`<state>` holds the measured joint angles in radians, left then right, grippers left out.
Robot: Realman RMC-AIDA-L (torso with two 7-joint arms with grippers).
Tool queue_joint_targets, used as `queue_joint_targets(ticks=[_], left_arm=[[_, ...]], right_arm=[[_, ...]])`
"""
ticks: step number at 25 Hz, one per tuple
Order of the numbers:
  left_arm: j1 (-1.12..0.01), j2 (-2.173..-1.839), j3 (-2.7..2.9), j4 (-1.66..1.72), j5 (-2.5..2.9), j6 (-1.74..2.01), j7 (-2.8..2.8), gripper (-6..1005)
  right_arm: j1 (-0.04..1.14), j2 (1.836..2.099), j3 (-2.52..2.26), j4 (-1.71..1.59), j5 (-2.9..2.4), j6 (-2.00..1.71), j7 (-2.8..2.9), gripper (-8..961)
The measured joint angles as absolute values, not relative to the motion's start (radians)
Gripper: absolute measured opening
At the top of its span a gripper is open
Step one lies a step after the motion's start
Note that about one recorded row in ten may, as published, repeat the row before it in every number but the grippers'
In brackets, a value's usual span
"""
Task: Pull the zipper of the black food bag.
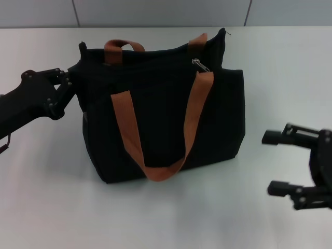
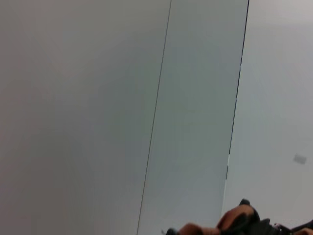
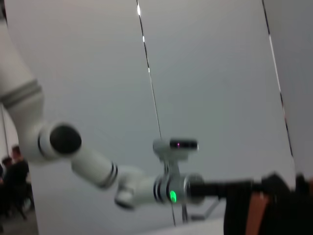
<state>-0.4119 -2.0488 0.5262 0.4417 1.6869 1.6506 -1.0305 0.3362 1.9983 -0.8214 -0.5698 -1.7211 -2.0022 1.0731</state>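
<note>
Right gripper [image 1: 268, 162]: black, two-fingered, jaws spread wide and holding nothing. It sits low over the table [image 1: 41, 207] at the near right, well apart from the bag.

Left gripper [image 1: 77, 78]: black, on a jointed white arm coming in from the left. Its tip lies against the bag's upper left corner, touching the fabric. The fingers are closed on that fabric. The right wrist view shows this arm's white and silver segments, with a green light, reaching to the bag's edge.

Black food bag [image 1: 161, 119]: large boxy tote of matte black fabric, soft-sided, standing upright at the middle of the table. Top edge slightly slumped, with peaked corners.

Strap handles: two, flat rust-orange webbing. Near strap [image 1: 155, 171] hangs down the front face in a long U. Far strap [image 1: 122, 47] arches above the top edge.

Zipper [image 1: 200, 65]: small silver metal pull tab on the bag's top, towards the right end, just above the near strap's right anchor. Neither gripper touches it.

Table: plain, smooth, pale grey-white surface.
</note>
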Motion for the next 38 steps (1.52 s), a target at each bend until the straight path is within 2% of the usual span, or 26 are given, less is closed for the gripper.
queue_joint_targets(ticks=[1, 5, 10, 13, 14, 15, 18, 21, 26, 29, 34, 35, 38], left_arm=[[-0.411, -2.048, 0.526, 0.442, 1.688, 1.647, -1.037, 21], [-0.402, -2.041, 0.536, 0.444, 1.689, 1.649, -1.08, 21], [-0.384, -2.003, 0.548, 0.452, 1.689, 1.721, -1.138, 111], [-0.367, -1.969, 0.533, 0.459, 1.684, 1.785, -1.173, 242], [-0.367, -1.969, 0.533, 0.459, 1.684, 1.785, -1.173, 286], [-0.359, -1.95, 0.518, 0.467, 1.682, 1.847, -1.182, 330], [-0.355, -1.933, 0.525, 0.476, 1.689, 1.935, -1.177, 417], [-0.356, -1.934, 0.553, 0.485, 1.707, 1.986, -1.145, 505], [-0.356, -1.965, 0.747, 0.504, 1.728, 2.002, -1.06, 739], [-0.357, -1.975, 0.865, 0.493, 1.732, 2.001, -1.051, 834], [-0.346, -1.997, 0.915, 0.489, 1.768, 1.975, -1.033, 834], [-0.326, -2.017, 0.917, 0.483, 1.79, 1.903, -0.988, 834], [-0.321, -2.024, 0.925, 0.469, 1.816, 1.838, -0.958, 834]], right_arm=[[0.327, 2.003, -0.821, -0.566, -1.734, -1.984, 1.054, 835], [0.313, 2.024, -0.829, -0.552, -1.747, -1.905, 1.015, 835], [0.328, 2.042, -0.832, -0.546, -1.771, -1.89, 1.009, 835], [0.336, 2.051, -0.833, -0.544, -1.784, -1.877, 1.004, 835], [0.339, 2.055, -0.833, -0.543, -1.791, -1.87, 1.001, 835], [0.342, 2.058, -0.833, -0.542, -1.798, -1.863, 0.997, 835], [0.348, 2.065, -0.834, -0.53, -1.814, -1.85, 0.974, 835], [0.356, 2.067, -0.834, -0.508, -1.82, -1.838, 0.948, 835], [0.368, 2.071, -0.834, -0.492, -1.854, -1.818, 0.932, 835], [0.368, 2.075, -0.834, -0.483, -1.866, -1.812, 0.893, 835], [0.387, 2.077, -0.835, -0.419, -1.886, -1.787, 0.836, 835], [0.398, 2.077, -0.836, -0.397, -1.899, -1.768, 0.825, 835], [0.408, 2.079, -0.84, -0.373, -1.908, -1.743, 0.809, 835]])
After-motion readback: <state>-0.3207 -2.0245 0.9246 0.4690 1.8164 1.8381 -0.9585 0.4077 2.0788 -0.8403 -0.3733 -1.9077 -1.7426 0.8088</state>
